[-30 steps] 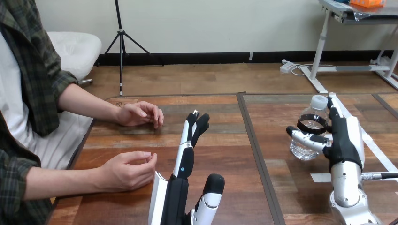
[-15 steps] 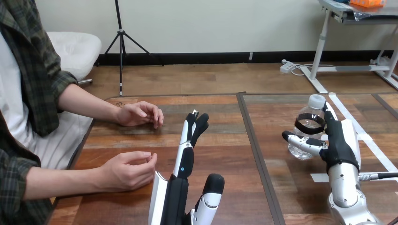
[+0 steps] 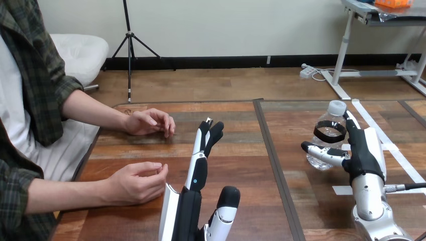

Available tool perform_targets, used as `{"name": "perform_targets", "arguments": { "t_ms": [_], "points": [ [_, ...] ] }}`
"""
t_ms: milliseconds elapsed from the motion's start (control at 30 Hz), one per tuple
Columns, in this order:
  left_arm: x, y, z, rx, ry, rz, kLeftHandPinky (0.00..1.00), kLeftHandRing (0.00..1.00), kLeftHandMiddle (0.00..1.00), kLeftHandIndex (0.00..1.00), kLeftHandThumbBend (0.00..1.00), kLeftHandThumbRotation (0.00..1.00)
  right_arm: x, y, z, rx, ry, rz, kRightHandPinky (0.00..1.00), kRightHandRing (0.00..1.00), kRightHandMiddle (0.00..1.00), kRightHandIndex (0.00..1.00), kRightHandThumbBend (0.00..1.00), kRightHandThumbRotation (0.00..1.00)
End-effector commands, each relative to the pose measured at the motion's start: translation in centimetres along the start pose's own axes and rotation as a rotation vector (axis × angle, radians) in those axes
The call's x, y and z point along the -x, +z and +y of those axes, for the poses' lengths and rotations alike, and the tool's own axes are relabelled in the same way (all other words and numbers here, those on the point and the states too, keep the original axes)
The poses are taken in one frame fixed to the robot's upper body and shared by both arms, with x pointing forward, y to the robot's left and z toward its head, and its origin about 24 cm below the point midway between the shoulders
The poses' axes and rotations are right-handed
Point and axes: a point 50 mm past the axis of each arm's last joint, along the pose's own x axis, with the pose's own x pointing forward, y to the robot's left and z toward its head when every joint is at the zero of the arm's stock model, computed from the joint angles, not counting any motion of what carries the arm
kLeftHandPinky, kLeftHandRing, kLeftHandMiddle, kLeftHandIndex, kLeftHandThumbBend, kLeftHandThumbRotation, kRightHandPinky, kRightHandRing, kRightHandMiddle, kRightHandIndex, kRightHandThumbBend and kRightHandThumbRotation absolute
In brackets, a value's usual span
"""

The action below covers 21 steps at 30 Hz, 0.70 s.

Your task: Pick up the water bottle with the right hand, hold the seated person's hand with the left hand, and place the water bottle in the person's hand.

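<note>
nothing finished: at 3 o'clock the right hand (image 3: pixel 362 150), unclenched, flanks the water bottle (image 3: pixel 329 123); left hand (image 3: pixel 198 173), fingers straight, sits apart from the person's nearer hand (image 3: pixel 138 183).

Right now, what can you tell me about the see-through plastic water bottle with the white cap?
The clear plastic water bottle has a white screw cap and a dark band round its upper body. It stands upright, capped, on the wooden table at the right. The robot's right hand is open at it: thumb across the front of its lower part, fingers up along its right side. Whether they press it, I cannot tell.
</note>
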Motion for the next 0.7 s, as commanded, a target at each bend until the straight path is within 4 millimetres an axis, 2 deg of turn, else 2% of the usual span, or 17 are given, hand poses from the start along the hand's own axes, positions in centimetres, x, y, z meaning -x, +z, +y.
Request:
{"name": "perform_targets", "arguments": {
  "t_ms": [0, 300, 667],
  "points": [
    [-0.36, 0.47, -0.39, 0.028, 0.042, -0.015, 0.93, 0.92, 0.94, 0.99, 0.46, 1.00, -1.70, 3.26, -1.17, -0.017, -0.030, -0.104, 0.94, 0.98, 0.98, 0.94, 0.72, 0.08],
    [-0.32, 0.48, -0.43, 0.040, 0.045, -0.007, 0.95, 0.93, 0.94, 1.00, 0.47, 1.00, -1.69, 3.32, -1.10, -0.030, -0.032, -0.108, 0.92, 0.96, 0.96, 0.93, 0.73, 0.06],
    [-0.34, 0.47, -0.37, 0.029, 0.049, -0.012, 0.94, 0.92, 0.93, 0.99, 0.46, 1.00, -1.77, 3.35, -0.87, -0.027, -0.035, -0.090, 0.90, 0.92, 0.94, 0.91, 0.72, 0.11]
  ]
}}
